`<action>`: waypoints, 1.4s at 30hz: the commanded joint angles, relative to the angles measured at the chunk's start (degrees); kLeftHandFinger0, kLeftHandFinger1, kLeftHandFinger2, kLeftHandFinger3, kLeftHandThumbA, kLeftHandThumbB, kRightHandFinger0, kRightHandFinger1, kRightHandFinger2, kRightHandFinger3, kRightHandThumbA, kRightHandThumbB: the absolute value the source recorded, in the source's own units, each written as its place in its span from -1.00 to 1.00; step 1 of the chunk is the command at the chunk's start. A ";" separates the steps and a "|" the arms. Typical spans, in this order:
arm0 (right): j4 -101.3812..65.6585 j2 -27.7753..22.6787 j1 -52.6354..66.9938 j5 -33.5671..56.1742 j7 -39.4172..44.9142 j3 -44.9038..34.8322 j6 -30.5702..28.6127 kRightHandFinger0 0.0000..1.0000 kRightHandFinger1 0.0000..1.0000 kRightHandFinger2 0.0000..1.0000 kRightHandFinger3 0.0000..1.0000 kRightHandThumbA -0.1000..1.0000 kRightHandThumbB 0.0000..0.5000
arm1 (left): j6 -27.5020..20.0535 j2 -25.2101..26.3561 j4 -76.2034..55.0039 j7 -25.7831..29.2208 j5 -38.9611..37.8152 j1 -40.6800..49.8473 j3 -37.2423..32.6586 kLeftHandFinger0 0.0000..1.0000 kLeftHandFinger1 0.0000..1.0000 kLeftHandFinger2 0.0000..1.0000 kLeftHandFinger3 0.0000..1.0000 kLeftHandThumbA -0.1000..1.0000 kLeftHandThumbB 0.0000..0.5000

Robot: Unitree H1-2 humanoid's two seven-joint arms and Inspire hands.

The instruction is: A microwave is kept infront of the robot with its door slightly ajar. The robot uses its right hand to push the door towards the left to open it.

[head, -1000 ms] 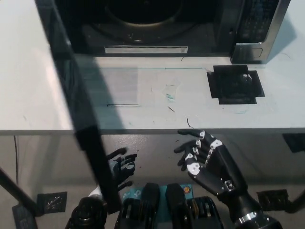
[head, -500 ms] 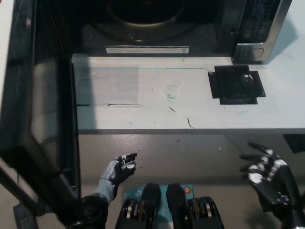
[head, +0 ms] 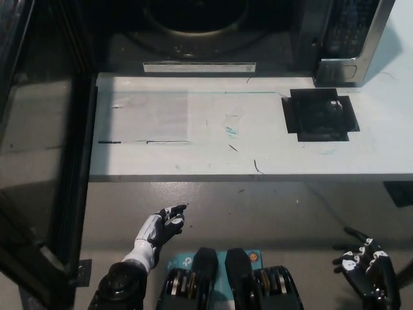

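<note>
The microwave (head: 335,32) stands at the back of the white table (head: 213,155), its dark cavity (head: 193,26) exposed. Its door (head: 39,161) is swung far out to the left and fills the picture's left side, its glass facing me. My black right hand (head: 368,268) hangs low at the bottom right, below the table edge, fingers spread and holding nothing, far from the door. My white left hand (head: 161,227) rests at the lower left below the table, fingers loosely curled, beside the door's lower edge.
A black square cutout (head: 319,114) sits in the tabletop at the right. The microwave's control panel (head: 352,22) is at the top right. Grey floor (head: 258,206) shows below the table's front edge.
The door has swung further left and now stands wide open. My right hand has dropped away from the table edge to the bottom right corner. The left hand has barely moved.
</note>
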 commanded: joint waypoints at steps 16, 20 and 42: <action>1.85 -0.04 -1.30 -0.47 -1.91 -0.18 -6.69 -0.49 -0.37 -0.13 0.36 -0.51 -0.17 | -2.12 -0.32 -0.90 -0.14 -0.96 -1.32 1.07 0.80 0.80 0.80 0.51 -0.40 0.36; 1.32 -0.08 0.25 -0.61 -1.75 0.06 -6.67 -0.46 -0.36 -0.08 0.39 -0.58 -0.24 | -1.56 -0.53 -1.51 -0.20 -0.80 0.29 0.91 0.83 0.85 0.85 0.60 -0.38 0.33; 0.41 -0.81 4.63 -1.47 -1.15 1.04 -7.59 -0.45 -0.38 -0.11 0.37 -0.61 -0.31 | -0.72 -1.32 -5.28 -0.45 -0.40 5.78 0.01 0.77 0.80 0.84 0.62 -0.41 0.29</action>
